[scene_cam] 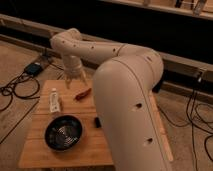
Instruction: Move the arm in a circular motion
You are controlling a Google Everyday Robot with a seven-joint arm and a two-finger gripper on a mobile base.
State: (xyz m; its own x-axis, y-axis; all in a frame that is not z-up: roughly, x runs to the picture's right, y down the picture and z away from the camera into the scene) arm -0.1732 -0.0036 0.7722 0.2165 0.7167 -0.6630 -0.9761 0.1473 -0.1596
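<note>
surface: light wooden table (42, 150), black ribbed bowl (63, 132), white tube (54, 102), red object (82, 94)
foreground: cream-white robot arm (130, 110) hides table's right side
pale gripper (73, 82): over far edge, jaws part open

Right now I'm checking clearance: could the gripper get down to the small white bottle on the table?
Probably yes. The gripper hangs above the table's far edge, and the white bottle lies just to its left and nearer the camera, with nothing between them. The red object sits off to the other side.
</note>
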